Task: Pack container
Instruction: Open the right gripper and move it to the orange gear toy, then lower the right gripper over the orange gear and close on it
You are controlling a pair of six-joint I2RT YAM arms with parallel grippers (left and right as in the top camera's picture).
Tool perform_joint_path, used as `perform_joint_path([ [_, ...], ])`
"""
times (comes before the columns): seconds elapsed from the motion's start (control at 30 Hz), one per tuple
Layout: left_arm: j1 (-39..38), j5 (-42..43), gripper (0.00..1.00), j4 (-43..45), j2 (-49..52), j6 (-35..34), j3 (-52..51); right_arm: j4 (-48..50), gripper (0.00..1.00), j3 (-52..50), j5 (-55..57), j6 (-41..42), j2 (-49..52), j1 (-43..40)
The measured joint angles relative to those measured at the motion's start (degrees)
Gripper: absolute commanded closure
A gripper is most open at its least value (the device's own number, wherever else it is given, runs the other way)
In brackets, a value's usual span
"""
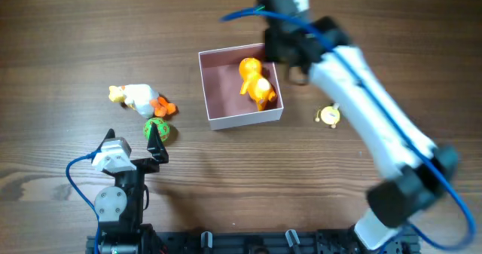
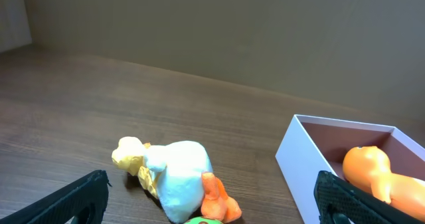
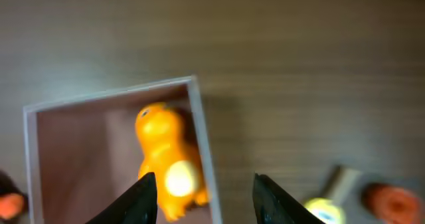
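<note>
The container (image 1: 218,96) is a square white box with a dusty pink inside, at the table's middle. An orange dinosaur toy (image 1: 256,82) lies inside it at its right wall; it also shows in the right wrist view (image 3: 166,161) and the left wrist view (image 2: 382,177). My right gripper (image 3: 204,192) is open and empty, above the container's right wall (image 3: 202,137). My left gripper (image 2: 212,204) is open and empty, raised near the front left, facing a white and yellow duck toy (image 2: 172,177) with orange feet and a green ball (image 1: 157,130).
The duck (image 1: 138,97) lies left of the container. A small yellow toy (image 1: 329,115) lies right of the container, seen blurred in the right wrist view (image 3: 325,207) beside a reddish object (image 3: 392,201).
</note>
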Motion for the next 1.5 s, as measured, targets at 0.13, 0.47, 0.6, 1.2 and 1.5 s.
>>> perform_joint_path([
  [0.13, 0.0, 0.0, 0.00, 0.0, 0.0, 0.0, 0.0, -8.0, 0.48, 1.0, 1.2, 0.0, -8.5, -9.3],
  [0.47, 0.0, 0.0, 0.00, 0.0, 0.0, 0.0, 0.0, -16.9, 0.37, -4.3, 1.5, 2.0, -9.1, -29.0],
  [0.6, 0.0, 0.0, 0.00, 0.0, 0.0, 0.0, 0.0, -12.9, 0.38, -9.7, -1.3, 2.4, -9.1, -34.5],
  [1.2, 0.0, 0.0, 0.00, 0.0, 0.0, 0.0, 0.0, 12.4, 0.27, -38.1, -12.3, 2.4, -5.7, -38.6],
  [1.5, 0.0, 0.0, 0.00, 0.0, 0.0, 0.0, 0.0, 20.0, 0.25, -44.7, -15.3, 2.4, -5.7, -38.6],
])
